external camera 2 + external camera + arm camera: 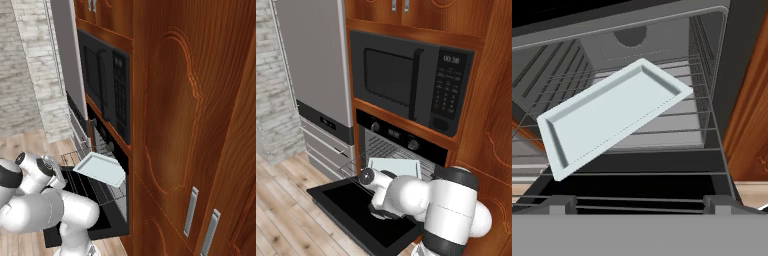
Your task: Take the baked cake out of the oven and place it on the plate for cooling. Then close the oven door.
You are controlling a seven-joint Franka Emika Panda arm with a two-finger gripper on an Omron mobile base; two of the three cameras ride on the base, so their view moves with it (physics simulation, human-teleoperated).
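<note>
A pale, shallow baking tray (614, 112) sits on a wire rack (677, 125) inside the open oven (401, 135). It looks stiff and light; gripping its near rim seems best. The claw (639, 202) stands open.

Kitchen wall of wood cabinets, a microwave and a steel refrigerator.

A black microwave (411, 87) with a keypad on its right and a vertical handle sits built into the reddish wood cabinets (195, 115); the tall cabinet doors carry carved arch panels and slim silver handles (190, 211). To the left of the microwave stands a grey stainless refrigerator (313, 60) with a dark band and drawers below. A pale light-blue rectangular baking tray (612, 115) with a shallow raised rim lies tilted on a pulled-out wire rack. A whitish brick wall (271, 90) stands at the far left, and light wood plank flooring (286, 220) runs below.
</note>
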